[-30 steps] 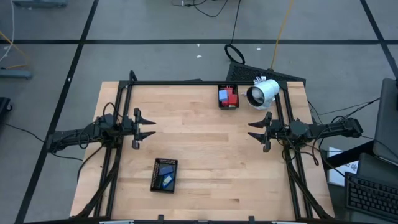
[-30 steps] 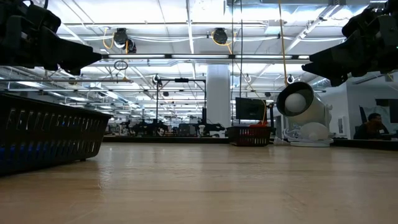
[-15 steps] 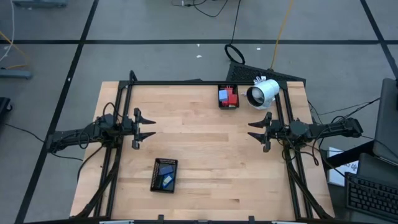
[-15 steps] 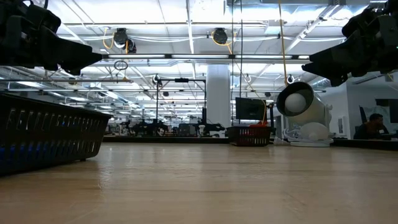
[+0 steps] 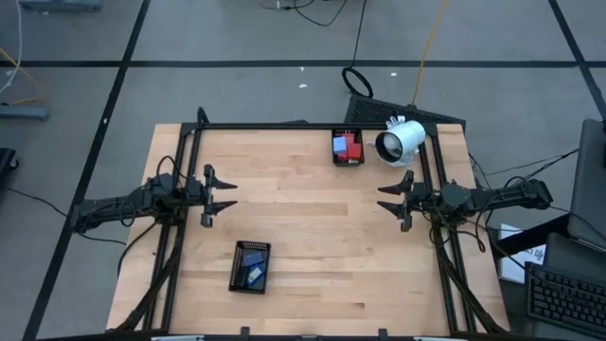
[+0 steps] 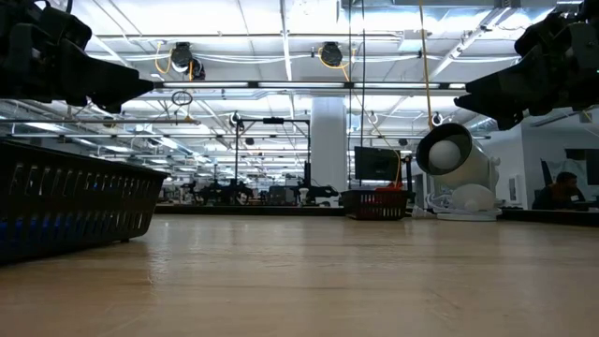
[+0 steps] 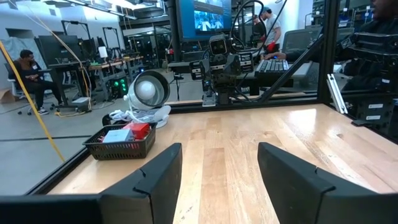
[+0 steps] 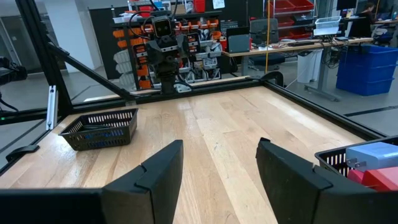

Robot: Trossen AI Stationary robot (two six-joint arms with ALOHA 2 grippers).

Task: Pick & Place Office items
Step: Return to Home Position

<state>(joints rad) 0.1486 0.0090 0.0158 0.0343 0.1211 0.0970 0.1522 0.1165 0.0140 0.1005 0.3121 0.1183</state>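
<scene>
Office items [image 5: 253,275] apart from left tool [image 5: 231,194]

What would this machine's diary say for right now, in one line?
left gripper: open, empty | right gripper: open, empty | blue pieces: in near basket | red pieces: far basket

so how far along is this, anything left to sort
Looks nearly finished. The blue and dark pieces lie in the near basket, red and blue ones in the far basket. The left claw and right claw hang open, holding nothing. No loose pieces show on the table.
</scene>
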